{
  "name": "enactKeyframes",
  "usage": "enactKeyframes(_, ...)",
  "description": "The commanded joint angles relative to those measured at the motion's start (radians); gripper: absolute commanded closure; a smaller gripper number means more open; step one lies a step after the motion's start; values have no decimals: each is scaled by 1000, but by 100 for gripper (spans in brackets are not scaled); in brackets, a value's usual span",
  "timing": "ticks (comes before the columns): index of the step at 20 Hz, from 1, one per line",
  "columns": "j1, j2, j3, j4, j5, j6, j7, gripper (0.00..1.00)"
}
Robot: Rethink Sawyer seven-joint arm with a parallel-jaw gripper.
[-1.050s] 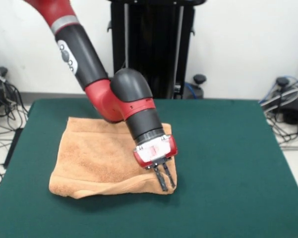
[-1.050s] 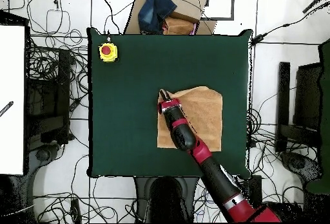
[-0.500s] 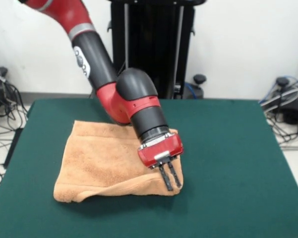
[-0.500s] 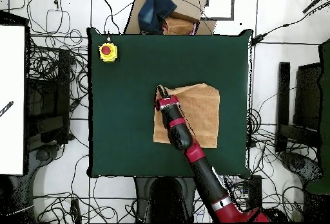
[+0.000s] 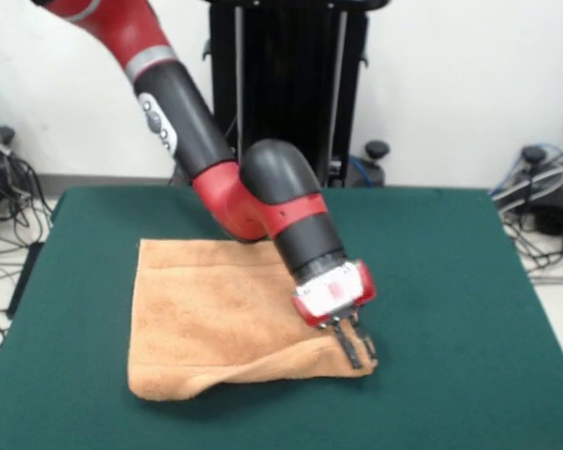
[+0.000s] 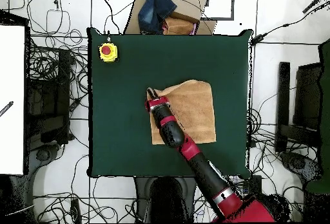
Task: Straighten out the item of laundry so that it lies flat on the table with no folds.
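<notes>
Soft, limp terry towel [image 5: 220, 314], folded double on the green desk [image 5: 450, 281]: gripper [image 5: 357, 348] fingers pinch its near corner, where a hold on the upper layer should unfold it.

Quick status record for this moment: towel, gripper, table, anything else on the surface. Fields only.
towel: orange-tan terry towel, near edge doubled over and raised, not yet flat
gripper: red-and-black Sawyer gripper at the towel's near corner by its folded edge, fingers shut on the cloth
arm: slants down over the towel's far side
table: dark green cloth-topped table, bare surface around the towel
other item: yellow box with red button at a table corner, apart from the towel
</notes>
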Motion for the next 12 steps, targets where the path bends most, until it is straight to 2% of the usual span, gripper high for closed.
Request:
enactKeyframes(1, 281, -284, -306, -132, 268, -162, 380, 100)
enactKeyframes(2, 306, -307, -332, -128, 296, -158, 368, 100)
enactKeyframes(4, 247, -266, -270, -132, 236, -126, 291, 100)
enactKeyframes(12, 244, -273, -282, -111, 251, -143, 277, 100)
